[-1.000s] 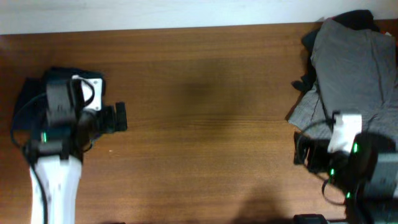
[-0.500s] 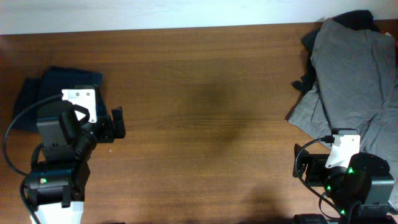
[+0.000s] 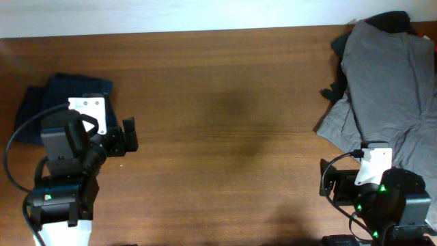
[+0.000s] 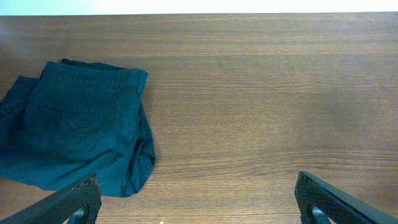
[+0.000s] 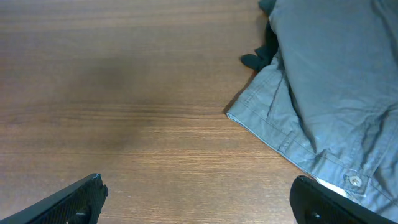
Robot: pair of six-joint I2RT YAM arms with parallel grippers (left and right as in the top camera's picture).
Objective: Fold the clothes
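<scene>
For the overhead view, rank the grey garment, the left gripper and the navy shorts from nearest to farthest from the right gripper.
1. grey garment: on the right side, just beyond the right gripper.
2. left gripper: far across, on the left side.
3. navy shorts: farthest left, partly behind the left arm.

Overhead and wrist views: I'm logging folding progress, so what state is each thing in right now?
navy shorts: folded over, lying on the table, not held.
grey garment: unfolded and rumpled, lying on the table, not held.
left gripper: open, empty, beside the navy shorts.
right gripper: open, empty, beside the grey garment.
</scene>
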